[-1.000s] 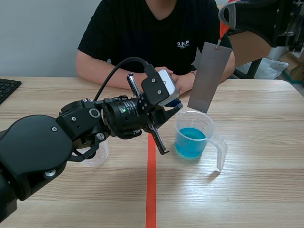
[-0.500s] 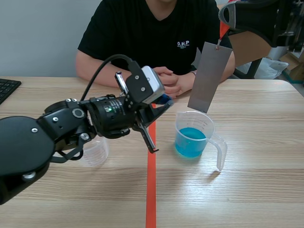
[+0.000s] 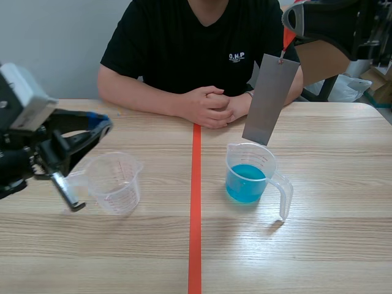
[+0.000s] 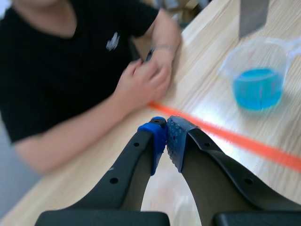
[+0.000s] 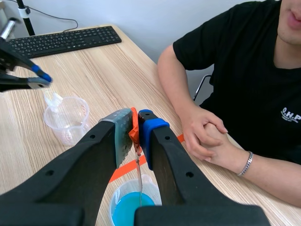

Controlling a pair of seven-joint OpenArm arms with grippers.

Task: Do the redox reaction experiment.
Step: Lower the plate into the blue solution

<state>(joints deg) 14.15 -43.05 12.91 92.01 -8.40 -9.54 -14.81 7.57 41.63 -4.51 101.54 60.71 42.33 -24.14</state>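
Observation:
A grey metal strip (image 3: 271, 99) hangs by an orange-red tag (image 3: 288, 39) from my right gripper (image 3: 293, 26), which is raised at the top right and shut on the tag (image 5: 135, 130). The strip's lower end hangs just above the far rim of a clear cup of blue liquid (image 3: 248, 176), which lies directly under the gripper (image 5: 137, 126) in the right wrist view (image 5: 127, 207). My left gripper (image 3: 101, 128) is shut on nothing, raised at the far left above an empty clear measuring cup (image 3: 114, 182). Its pads (image 4: 160, 136) meet.
A person sits across the table with clasped hands (image 3: 211, 107) resting near the orange-red tape line (image 3: 195, 202). A black keyboard (image 5: 61, 40) lies at the table's far left corner. The blue cup's handle (image 3: 284, 195) points toward the front right.
My left arm has pulled back from beside the blue cup to the far left, uncovering the empty cup. The right gripper and strip have stayed still.

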